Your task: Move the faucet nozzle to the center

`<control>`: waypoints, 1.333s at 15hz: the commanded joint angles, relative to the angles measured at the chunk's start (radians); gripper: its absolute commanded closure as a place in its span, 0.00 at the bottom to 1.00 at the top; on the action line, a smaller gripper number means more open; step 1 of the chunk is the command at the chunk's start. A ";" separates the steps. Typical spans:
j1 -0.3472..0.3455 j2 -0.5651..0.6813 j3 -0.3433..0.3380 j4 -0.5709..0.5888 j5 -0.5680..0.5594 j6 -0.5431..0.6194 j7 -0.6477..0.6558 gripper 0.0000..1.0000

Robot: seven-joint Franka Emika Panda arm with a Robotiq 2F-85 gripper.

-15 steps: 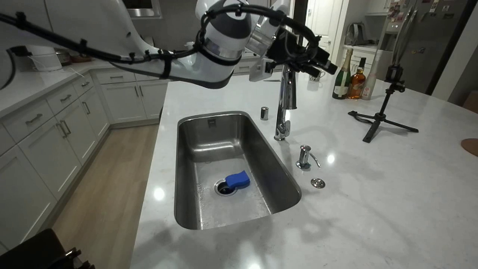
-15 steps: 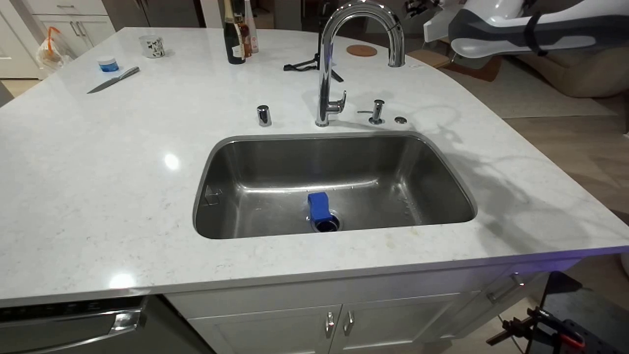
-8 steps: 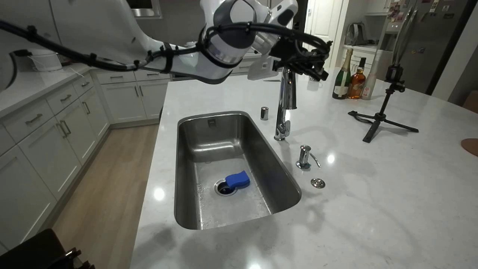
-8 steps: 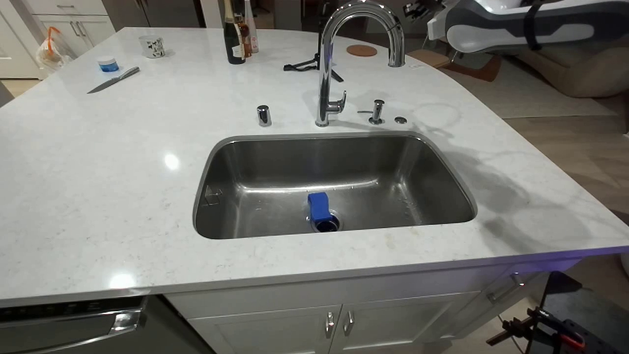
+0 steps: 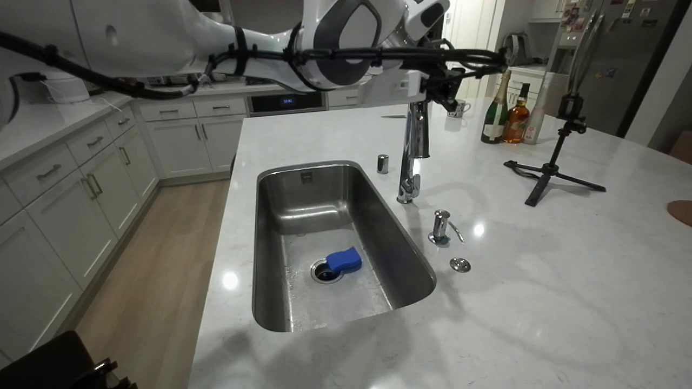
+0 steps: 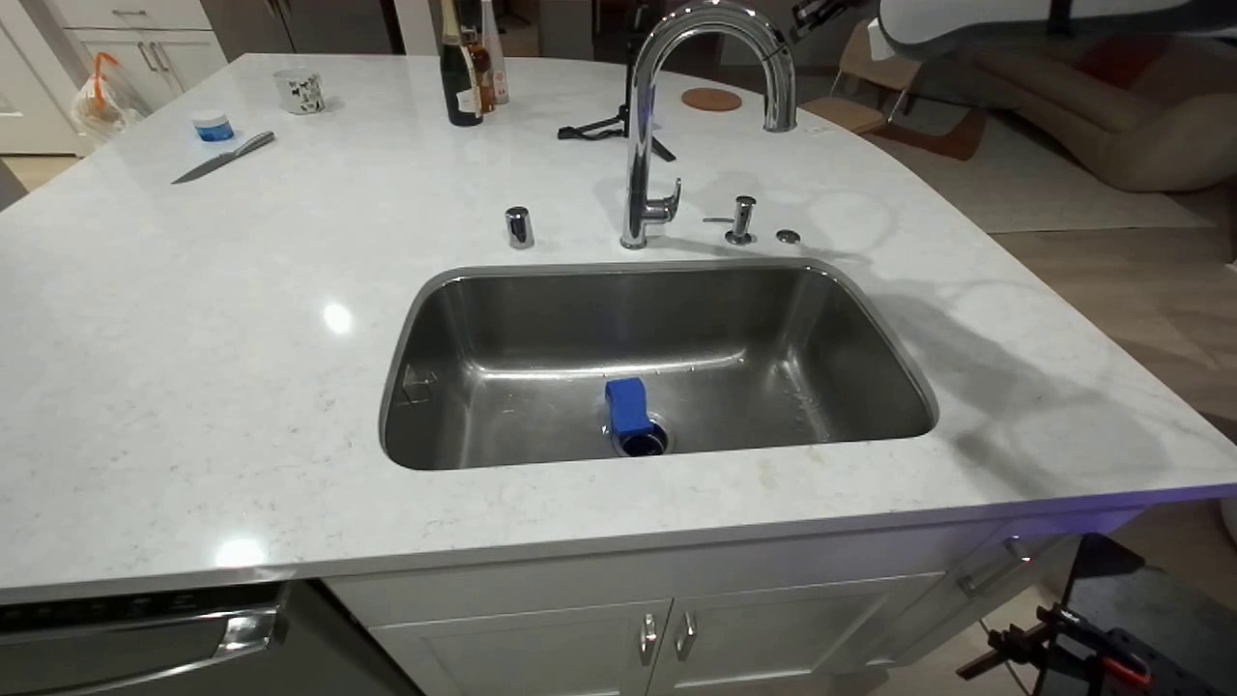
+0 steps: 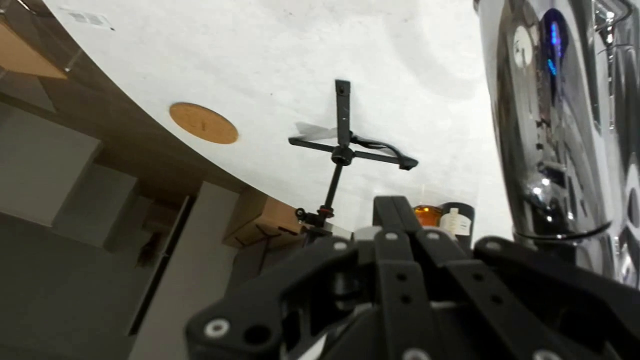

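White marbled counter [image 6: 213, 387], pale cabinets [image 5: 48, 259], wood floor [image 5: 146, 270], the gripper [image 7: 396, 202] near the faucet nozzle [image 6: 779, 101], jaws together.

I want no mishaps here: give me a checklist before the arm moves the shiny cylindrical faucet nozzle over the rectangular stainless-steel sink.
1. Black two-finger gripper shut for pushing: ok.
2. Shiny cylindrical faucet nozzle over the rectangular stainless-steel sink: not ok, turned aside over the white counter.
3. Gripper touching nozzle: cannot tell.
4. Curvy blue sponge below nozzle height: ok, low in the sink.
5. Black three-legged tripod apart from gripper: ok.
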 commanded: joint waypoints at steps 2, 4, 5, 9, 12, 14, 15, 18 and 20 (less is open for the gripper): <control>-0.040 0.011 0.058 0.035 0.159 -0.008 -0.323 1.00; -0.048 0.013 0.067 0.034 0.215 -0.008 -0.439 1.00; -0.057 0.014 0.080 0.037 0.244 -0.015 -0.497 1.00; -0.086 0.021 0.122 0.047 0.376 -0.063 -0.663 1.00; -0.093 0.015 0.133 0.032 0.380 -0.099 -0.608 1.00; -0.081 0.012 0.120 0.032 0.378 -0.125 -0.553 1.00; -0.071 0.006 0.109 0.024 0.371 -0.125 -0.509 1.00; -0.065 -0.001 0.111 0.015 0.366 -0.116 -0.439 1.00; -0.066 -0.006 0.118 0.009 0.368 -0.112 -0.417 1.00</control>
